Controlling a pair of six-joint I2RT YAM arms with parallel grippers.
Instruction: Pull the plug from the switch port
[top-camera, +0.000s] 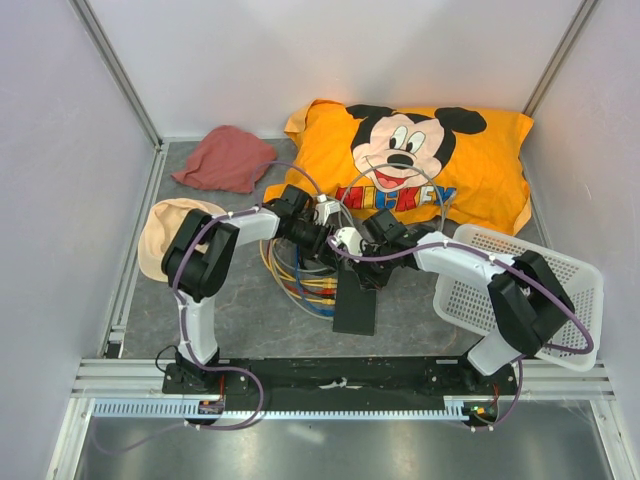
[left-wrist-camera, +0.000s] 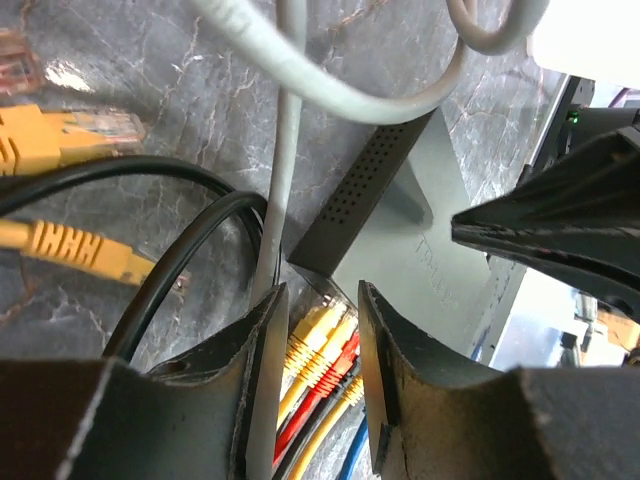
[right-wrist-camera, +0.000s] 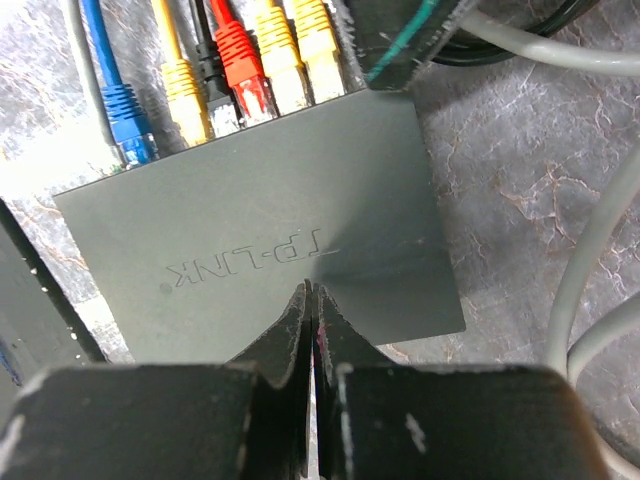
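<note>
While the left gripper (left-wrist-camera: 320, 295) hangs parted astride the yellow plugs (left-wrist-camera: 315, 335), the switch (right-wrist-camera: 260, 240) lies mid-table just ahead of both arms: flat, matte black, TP-LINK embossed on top, cables (top-camera: 300, 280) plugged along one edge. Right gripper (right-wrist-camera: 311, 295): clenched, tips on that top face. Behind, the orange pillow (top-camera: 490, 160) reads MICKEY.

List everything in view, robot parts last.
switch: one, black, table centre
plugged cables: six; three yellow, one blue, one black, one red; in the switch ports
loose plugs: three; two yellow, one red; on the table nearby
grey cable: at least one, looping near the switch
pillow: one, orange, far side
cloth: one, red, far left
fabric item: one, peach, left
basket: one, white, right
left gripper: open, over plugs
right gripper: shut, on switch
</note>
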